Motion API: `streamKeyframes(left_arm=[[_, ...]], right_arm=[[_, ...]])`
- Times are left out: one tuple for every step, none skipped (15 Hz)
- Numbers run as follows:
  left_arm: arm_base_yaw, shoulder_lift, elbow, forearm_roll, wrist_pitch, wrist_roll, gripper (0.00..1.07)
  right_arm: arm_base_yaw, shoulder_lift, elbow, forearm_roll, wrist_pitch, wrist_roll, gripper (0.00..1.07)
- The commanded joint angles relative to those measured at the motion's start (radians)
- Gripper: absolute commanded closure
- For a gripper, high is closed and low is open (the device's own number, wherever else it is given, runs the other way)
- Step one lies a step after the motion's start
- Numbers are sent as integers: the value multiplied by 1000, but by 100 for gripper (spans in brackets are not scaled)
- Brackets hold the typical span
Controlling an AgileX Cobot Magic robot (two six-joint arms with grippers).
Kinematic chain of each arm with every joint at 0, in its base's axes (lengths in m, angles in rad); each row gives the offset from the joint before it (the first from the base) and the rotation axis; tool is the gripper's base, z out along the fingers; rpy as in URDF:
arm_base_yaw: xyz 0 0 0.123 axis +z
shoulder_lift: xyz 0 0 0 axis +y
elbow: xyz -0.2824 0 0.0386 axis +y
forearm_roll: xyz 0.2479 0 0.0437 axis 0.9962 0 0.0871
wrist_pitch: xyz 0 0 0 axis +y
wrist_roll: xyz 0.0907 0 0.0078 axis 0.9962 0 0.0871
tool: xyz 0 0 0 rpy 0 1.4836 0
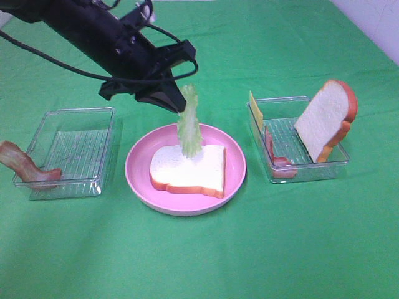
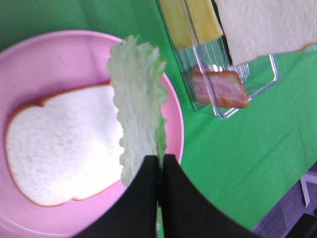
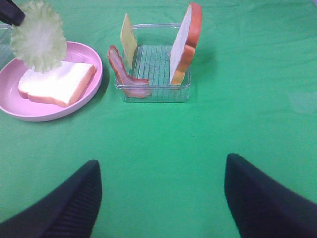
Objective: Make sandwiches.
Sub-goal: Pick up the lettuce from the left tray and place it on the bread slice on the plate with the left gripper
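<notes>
At far left, a bacon strip (image 1: 26,166) is leaning on the left tray (image 1: 78,152). At upper centre, the left pincer (image 1: 179,103) is gripping the lettuce (image 1: 189,128) by its top, dangling it over the bread slice (image 1: 190,169) on the pink plate (image 1: 138,171), likely for layering. At right, the right tray (image 1: 283,134) is propping cheese (image 1: 255,112) and a second slice (image 1: 324,121) upright. The right pincer (image 3: 163,191) is standing wide, empty.

The lettuce's (image 1: 190,128) top shows beside the left end effector (image 1: 182,103), and one bacon strip (image 1: 22,163) is cropped.

Matte black left arm (image 1: 87,28), thin black cables (image 1: 62,66) looping alongside, angular black left gripper (image 1: 181,101), right gripper (image 3: 162,166) with two rounded dark fingers (image 3: 262,198)
</notes>
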Motion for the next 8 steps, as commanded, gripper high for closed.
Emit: streamKeyframes(left_arm=[[-57, 51, -3, -14, -23, 8, 107], [-60, 60, -3, -1, -22, 9, 107], [-60, 60, -3, -1, -22, 9, 107], [-61, 65, -3, 29, -20, 9, 107], [-61, 66, -3, 90, -20, 6, 107], [-60, 66, -3, 115, -19, 2, 107], [-56, 66, -3, 183, -19, -32, 107], [-56, 66, -3, 259, -21, -99, 107]], right_arm=[[-8, -15, -1, 8, -11, -14, 41], [-8, -15, -1, 9, -11, -14, 41], [-8, -15, -1, 9, -11, -14, 41], [-8, -15, -1, 8, -11, -14, 41], [-8, -15, -1, 8, -11, -14, 41], [-8, -15, -1, 8, -11, -14, 41], [-8, -15, -1, 8, -11, -14, 41], [-8, -15, -1, 8, -11, -14, 41]])
